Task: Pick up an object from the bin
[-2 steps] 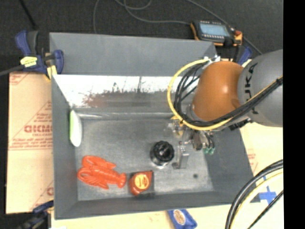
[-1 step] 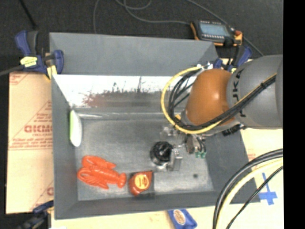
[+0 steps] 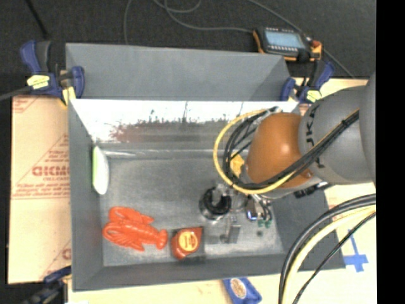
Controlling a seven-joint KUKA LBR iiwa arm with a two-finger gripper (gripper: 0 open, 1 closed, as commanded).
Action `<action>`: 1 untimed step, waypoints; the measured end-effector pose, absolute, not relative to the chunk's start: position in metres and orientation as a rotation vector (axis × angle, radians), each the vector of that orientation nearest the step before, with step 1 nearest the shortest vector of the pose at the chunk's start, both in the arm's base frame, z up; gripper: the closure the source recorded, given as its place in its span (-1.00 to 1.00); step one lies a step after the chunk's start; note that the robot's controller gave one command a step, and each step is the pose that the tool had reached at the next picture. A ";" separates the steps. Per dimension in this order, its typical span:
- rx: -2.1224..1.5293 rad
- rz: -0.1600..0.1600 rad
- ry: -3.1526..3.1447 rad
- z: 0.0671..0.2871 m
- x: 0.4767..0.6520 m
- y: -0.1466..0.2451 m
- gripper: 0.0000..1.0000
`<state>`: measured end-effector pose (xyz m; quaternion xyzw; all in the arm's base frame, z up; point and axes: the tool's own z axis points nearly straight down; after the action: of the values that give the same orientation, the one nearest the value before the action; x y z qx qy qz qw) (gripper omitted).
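My gripper [image 3: 228,228] hangs low over the bin floor, right of the middle and near the front wall. The closest thing is a round red and yellow tape measure [image 3: 187,242], just to its left by the front wall. Further left lies an orange toy lobster [image 3: 133,229], flat on the floor in the front left part of the bin. Nothing shows in the gripper's grasp.
A pale green oblong thing [image 3: 100,169] leans against the left wall. A small yellow thing [image 3: 236,164] peeks out beside the arm's orange cover, which with its looped cables hides the bin's right part.
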<state>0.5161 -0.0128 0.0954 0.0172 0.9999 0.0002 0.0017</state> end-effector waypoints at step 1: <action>0.050 0.000 3.138 0.076 0.519 0.019 -1.00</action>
<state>0.5192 0.0190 0.0765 0.0160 0.9999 0.0001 0.0015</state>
